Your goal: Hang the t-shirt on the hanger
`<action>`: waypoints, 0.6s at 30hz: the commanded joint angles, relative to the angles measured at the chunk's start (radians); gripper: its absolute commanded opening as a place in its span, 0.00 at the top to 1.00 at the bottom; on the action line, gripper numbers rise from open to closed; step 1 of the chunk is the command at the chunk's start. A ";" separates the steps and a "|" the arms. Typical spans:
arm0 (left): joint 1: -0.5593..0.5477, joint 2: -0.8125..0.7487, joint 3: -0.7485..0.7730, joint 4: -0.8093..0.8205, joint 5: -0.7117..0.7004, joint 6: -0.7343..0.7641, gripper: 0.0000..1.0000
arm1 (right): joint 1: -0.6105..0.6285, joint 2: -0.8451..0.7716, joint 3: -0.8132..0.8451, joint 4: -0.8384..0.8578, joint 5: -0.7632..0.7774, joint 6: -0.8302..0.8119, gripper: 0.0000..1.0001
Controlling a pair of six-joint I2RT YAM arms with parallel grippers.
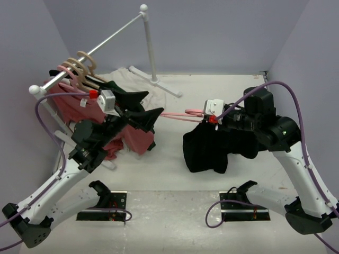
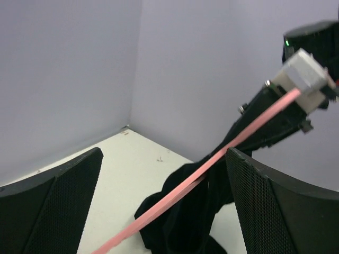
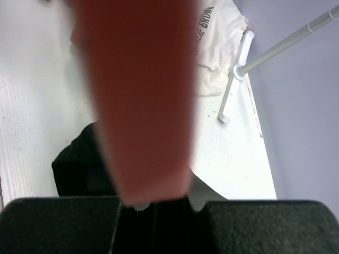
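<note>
The pink hanger (image 1: 180,114) lies level above the table between my two grippers. My right gripper (image 1: 212,117) is shut on its right end, and the black t-shirt (image 1: 206,151) hangs bunched from there down to the table. In the right wrist view the hanger (image 3: 137,95) is a large pink blur running out from the shut gripper (image 3: 159,203), with the t-shirt (image 3: 79,169) below on the left. My left gripper (image 1: 154,103) is open at the hanger's left end. In the left wrist view the hanger's bar (image 2: 212,164) passes between the wide-apart fingers (image 2: 265,201), over the t-shirt (image 2: 185,222).
A white clothes rack (image 1: 111,37) stands at the back left, with several hangers (image 1: 79,66) and a salmon-pink shirt (image 1: 79,106) on it. Its foot (image 1: 156,80) lies by a white cloth (image 1: 130,79). Grey walls close in the sides and back.
</note>
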 commanded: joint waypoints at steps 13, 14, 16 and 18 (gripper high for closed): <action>-0.004 0.036 -0.156 -0.002 -0.069 -0.447 0.12 | -0.130 -0.136 -0.096 0.303 0.048 0.075 1.00; -0.004 0.061 -0.162 0.021 -0.051 -0.469 0.12 | -0.130 -0.145 -0.107 0.315 0.040 0.080 1.00; -0.005 0.153 -0.150 0.051 0.003 -0.521 0.13 | -0.129 -0.183 -0.155 0.360 -0.003 0.081 1.00; -0.011 0.223 -0.130 0.067 0.032 -0.548 0.14 | -0.129 -0.211 -0.198 0.407 -0.022 0.085 1.00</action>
